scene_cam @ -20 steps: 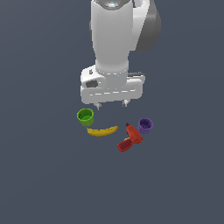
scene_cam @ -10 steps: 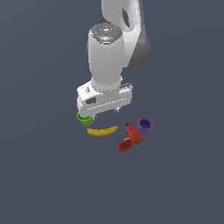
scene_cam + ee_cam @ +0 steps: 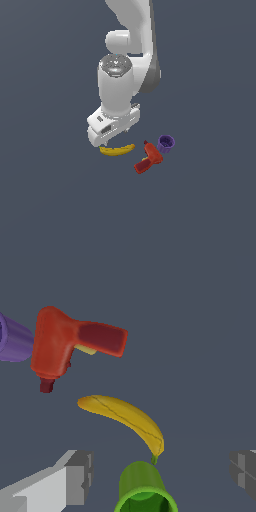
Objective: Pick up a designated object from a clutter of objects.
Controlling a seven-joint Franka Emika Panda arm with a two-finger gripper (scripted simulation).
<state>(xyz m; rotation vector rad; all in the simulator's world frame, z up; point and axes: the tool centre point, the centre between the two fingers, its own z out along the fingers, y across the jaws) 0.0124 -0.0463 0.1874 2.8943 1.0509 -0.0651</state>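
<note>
The gripper (image 3: 155, 476) hangs low over the clutter with its two fingers (image 3: 75, 476) spread wide apart and nothing between them except the mouth of the green cup (image 3: 142, 491). That cup sits almost squarely in the gap, closer to one finger than the other, and I cannot see that either finger touches it.

Just past the cup lies the banana (image 3: 125, 418), the thing to be lifted. Its stem end comes right up to the cup's base, near enough that they may be touching, and the rest of it curves away from the jaws. So the fruit lies ahead of the open fingers, not between them. In the exterior view the banana (image 3: 117, 150) peeks out just under the gripper body (image 3: 113, 127), which hides the green cup entirely.

Further out again is the red drill-shaped toy (image 3: 70, 346), clear of the banana, and beyond it, touching or nearly so, the purple cup (image 3: 14, 338).

The risk, as I see it, is plain. If the jaws drop and close where they are, they would likely clamp the green cup instead, or come down on its rim and tip it. A shift toward the banana's middle seems needed first, and a careless one could knock the cup or roll the banana toward the drill.
</note>
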